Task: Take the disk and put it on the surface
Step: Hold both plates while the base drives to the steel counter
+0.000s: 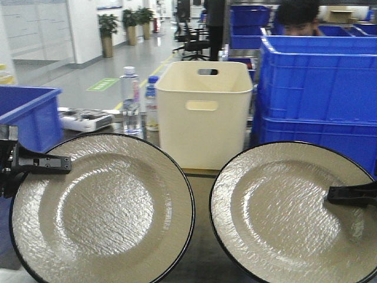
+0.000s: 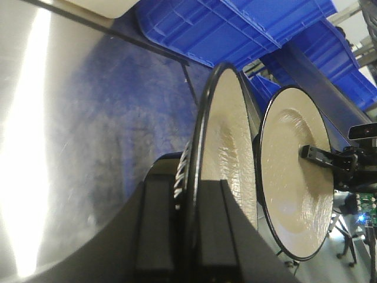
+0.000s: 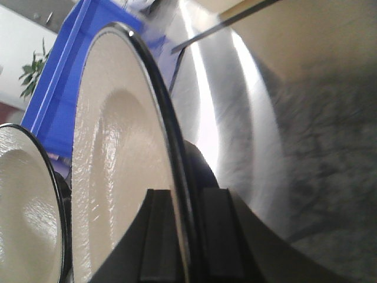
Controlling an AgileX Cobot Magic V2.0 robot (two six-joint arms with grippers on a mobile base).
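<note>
**Two stiff, glazed disks pinched at the rim over the tabletop**

Each arm carries one disk tipped up on edge, its face turned toward the front view. The left gripper [image 1: 62,165] has its jaws clamped on the outer rim of the left disk [image 1: 103,209], one jaw on each face, which its wrist view shows edge-on. The right gripper [image 1: 333,196] has its jaws clamped the same way on the right disk [image 1: 294,215]. The disks stand side by side and their rims do not appear to touch. They are above the dark, glossy tabletop [image 2: 70,130], on the near side of the cream bin [image 1: 203,112] that stands toward its far edge. Both lower rims run out of frame, so I cannot tell whether either touches the tabletop.

The disks look like rigid dinner-plate ware, with a wide shallow well, a pebbled cream glaze and a thin black rim. I judge them stiff, moderately heavy, and likely to chip or crack if dropped on a hard top. The glaze looks slick. A rim grip leaves most of the weight hanging away from the jaws, so a disk could pivot or slide in the hold.

The flat brim is the sound place to grip, with the jaws set well past the black edge. To set a disk down, bring its lower rim to the tabletop inside the black tape line [image 2: 147,49] and lay it flat. Release only once it is supported.
</note>
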